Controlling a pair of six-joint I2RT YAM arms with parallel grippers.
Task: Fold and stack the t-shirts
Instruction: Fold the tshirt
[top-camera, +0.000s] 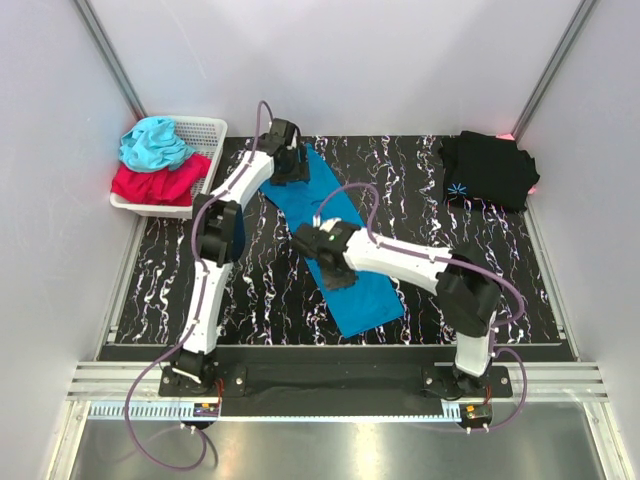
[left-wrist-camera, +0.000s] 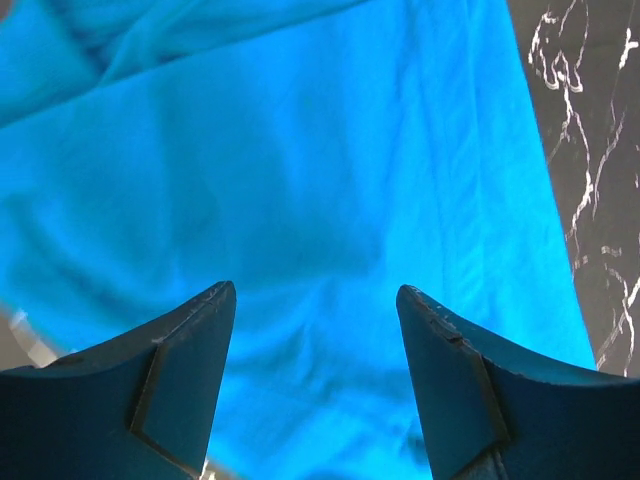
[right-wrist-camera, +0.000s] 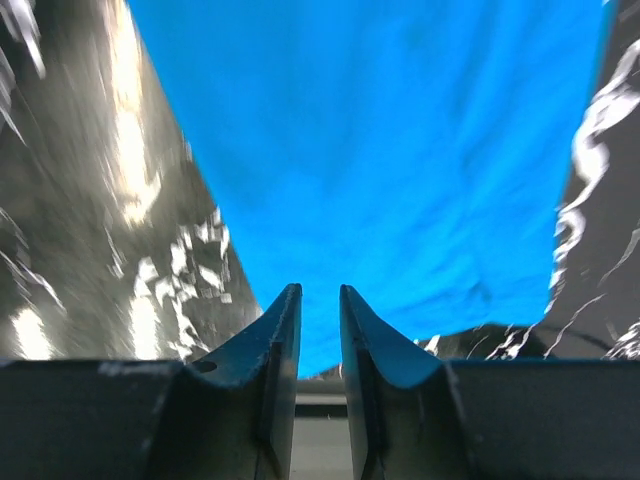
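The blue t-shirt (top-camera: 366, 300) lies folded into a long strip that runs slantwise across the dark marbled table (top-camera: 480, 260), from the far left toward the near middle. Above its far end hovers my left gripper (top-camera: 290, 166), open wide, with only blue cloth (left-wrist-camera: 300, 150) showing below the empty gap (left-wrist-camera: 315, 290). My right gripper (top-camera: 340, 272) is low over the strip's middle. Its jaws (right-wrist-camera: 320, 290) stand a narrow gap apart with nothing between them, over blue cloth (right-wrist-camera: 400, 150). The black t-shirt (top-camera: 490, 168) lies folded at the back right, its pale starburst print facing up.
A white basket (top-camera: 205, 128) at the back left holds a cyan garment (top-camera: 152, 142) and a red one (top-camera: 155, 185). Grey walls close in the table on three sides. A metal rail runs along the near edge by the arm bases.
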